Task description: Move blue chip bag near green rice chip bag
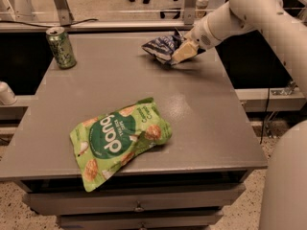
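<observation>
The blue chip bag (pixel 160 47) is at the far right of the grey table (pixel 206 114), crumpled, dark navy with white patches. My gripper (pixel 181 53) comes in from the right on the white arm (pixel 240 13) and is closing on the bag's right end, with the bag still on the tabletop. The green rice chip bag (pixel 117 139) lies flat near the table's front edge, left of centre, well apart from the blue bag.
A green soda can (pixel 61 47) stands upright at the table's far left corner. Metal rails and frame legs (pixel 62 6) run behind the table. Drawers (pixel 139 202) sit under the front edge. The robot's white body (pixel 285 186) is at the lower right.
</observation>
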